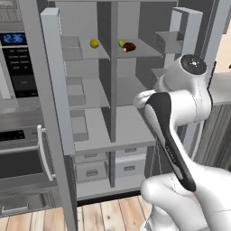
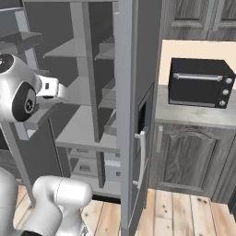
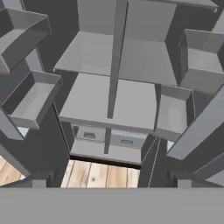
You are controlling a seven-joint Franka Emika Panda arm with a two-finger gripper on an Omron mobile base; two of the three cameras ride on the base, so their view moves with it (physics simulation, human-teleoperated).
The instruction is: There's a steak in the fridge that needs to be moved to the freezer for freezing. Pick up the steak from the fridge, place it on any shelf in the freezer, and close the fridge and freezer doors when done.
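so, both doors open, steak on the top shelf

both doors hang wide. the steak sits on the fridge's top shelf, touching a yellow-green ball; a yellow ball lies across the divider in the freezer. the gripper faces the lower shelves, fingers spread, holding nothing.

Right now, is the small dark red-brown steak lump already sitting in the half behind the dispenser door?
Yes, the steak lies on the top shelf of the right half, beside a yellow-green ball.
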